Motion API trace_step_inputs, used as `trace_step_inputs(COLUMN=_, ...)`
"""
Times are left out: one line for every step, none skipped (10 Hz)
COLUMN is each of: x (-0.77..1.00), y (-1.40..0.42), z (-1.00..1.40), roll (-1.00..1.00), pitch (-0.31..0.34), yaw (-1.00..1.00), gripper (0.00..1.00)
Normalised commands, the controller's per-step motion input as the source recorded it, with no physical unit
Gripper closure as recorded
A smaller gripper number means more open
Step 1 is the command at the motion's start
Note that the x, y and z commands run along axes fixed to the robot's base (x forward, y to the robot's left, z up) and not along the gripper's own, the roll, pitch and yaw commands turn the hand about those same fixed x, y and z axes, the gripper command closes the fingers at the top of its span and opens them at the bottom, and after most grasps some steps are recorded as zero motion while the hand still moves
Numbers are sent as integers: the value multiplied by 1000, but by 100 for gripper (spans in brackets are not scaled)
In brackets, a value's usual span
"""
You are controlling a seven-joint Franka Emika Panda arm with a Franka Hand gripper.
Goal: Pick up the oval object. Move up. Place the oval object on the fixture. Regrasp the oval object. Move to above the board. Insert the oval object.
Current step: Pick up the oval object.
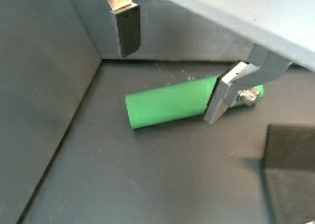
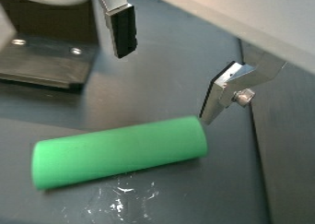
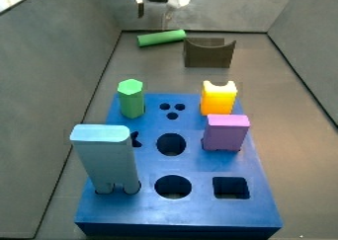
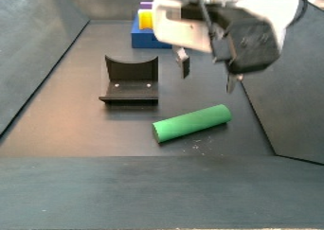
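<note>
The oval object (image 1: 170,107) is a smooth green rod lying flat on the dark floor, seen in both wrist views (image 2: 117,154) and both side views (image 3: 161,39) (image 4: 191,123). My gripper (image 4: 207,76) hangs just above it and stands open, with nothing between its fingers (image 1: 124,31). In both wrist views (image 1: 175,66) (image 2: 172,66) the rod lies below the gap, near one finger (image 2: 222,94). The fixture (image 3: 208,52) (image 4: 129,79) stands on the floor beside the rod. The blue board (image 3: 199,170) with its shaped holes lies farther off.
On the board stand a light green hexagonal peg (image 3: 129,98), a yellow piece (image 3: 220,95), a purple block (image 3: 226,131) and a tall pale blue piece (image 3: 106,157). Grey walls (image 3: 79,37) enclose the floor, close behind the rod.
</note>
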Motion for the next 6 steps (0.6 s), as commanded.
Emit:
trace_step_inputs(x=-77, y=29, z=-434, roll=0, pitch=159, yaw=-943, gripper=0)
trace_step_inputs(x=0, y=17, z=-334, roll=0, pitch=110, yaw=-963, gripper=0)
trace_step_inputs(x=0, y=26, z=-277, roll=0, pitch=86, yaw=-954, gripper=0)
trace_step_inputs(x=0, y=103, z=-240, roll=0, pitch=67, yaw=-871, gripper=0)
trace_step_inputs(x=0, y=286, z=-263, roll=-6, pitch=44, yaw=-694, gripper=0)
trace_step_inputs(x=0, y=397, z=-491, roll=0, pitch=0, yaw=-603, gripper=0)
